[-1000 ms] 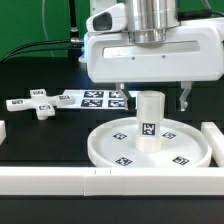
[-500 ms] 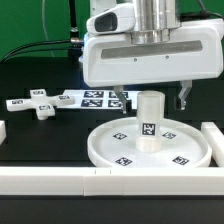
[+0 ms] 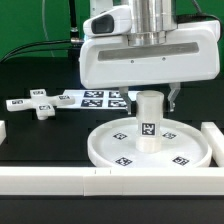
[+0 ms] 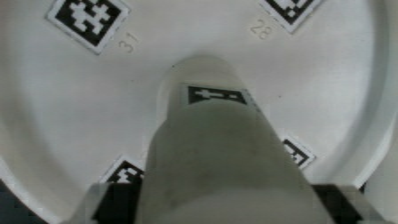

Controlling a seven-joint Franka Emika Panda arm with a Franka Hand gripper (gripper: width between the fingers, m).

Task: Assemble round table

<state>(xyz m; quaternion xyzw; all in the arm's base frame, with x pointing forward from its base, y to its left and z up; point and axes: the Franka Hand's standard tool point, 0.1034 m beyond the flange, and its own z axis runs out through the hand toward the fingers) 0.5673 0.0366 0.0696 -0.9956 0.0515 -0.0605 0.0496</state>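
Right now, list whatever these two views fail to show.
- Marker board: exterior view, part hidden behind the end effector.
- Post base on disc: wrist view, part hidden by the blurred post itself.
- Cross-shaped piece: outside the wrist view entirely.

You work on a black table whose matte top takes bright, even light. Behind it, at the exterior view's left, hangs a green backdrop, and black cables cross in front of it. Long white border bars line the table's near edge, and another stands at the exterior view's right. The marker board lies flat on the table farther back, its square tags facing up.
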